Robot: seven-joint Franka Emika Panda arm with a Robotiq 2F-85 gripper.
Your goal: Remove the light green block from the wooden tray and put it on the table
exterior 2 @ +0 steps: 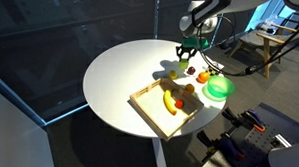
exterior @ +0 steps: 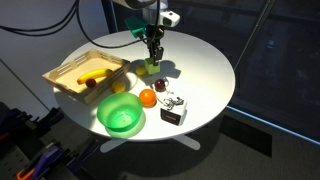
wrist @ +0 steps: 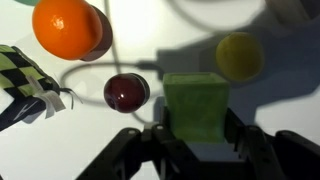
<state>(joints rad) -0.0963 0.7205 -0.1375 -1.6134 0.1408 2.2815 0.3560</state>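
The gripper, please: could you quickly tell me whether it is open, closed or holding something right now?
Gripper: jaws closed on the light green block.

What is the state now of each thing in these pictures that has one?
The shallow light-wood tray: flat on the white round table, holding a yellow banana.
The light green cube block: gripped, outside the tray.
The Robotiq gripper: shut on that block.
The bright green round bowl: upright, looks empty.
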